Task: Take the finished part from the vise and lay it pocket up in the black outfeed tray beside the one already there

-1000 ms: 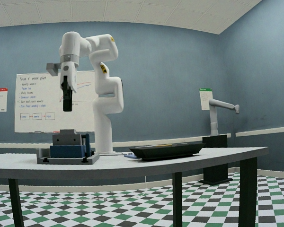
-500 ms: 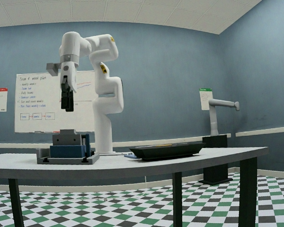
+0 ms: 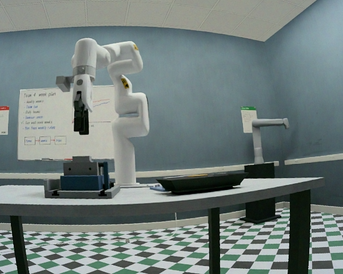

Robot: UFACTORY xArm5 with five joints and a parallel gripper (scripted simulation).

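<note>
A grey block [image 3: 80, 165] sits clamped in the blue and grey vise [image 3: 82, 183] at the left of the table; its top is not visible from this low angle. My gripper [image 3: 80, 132] hangs well above it, fingers pointing down, open and empty. The black outfeed tray [image 3: 201, 181] lies at the table's middle, right of the arm's base; a thin yellowish strip shows just above its rim, and what lies inside is hidden.
The white arm's base [image 3: 124, 165] stands between vise and tray. A small blue flat piece [image 3: 157, 188] lies on the table just left of the tray. A second, light grey robot arm on a black pedestal [image 3: 259, 188] stands behind the table at right.
</note>
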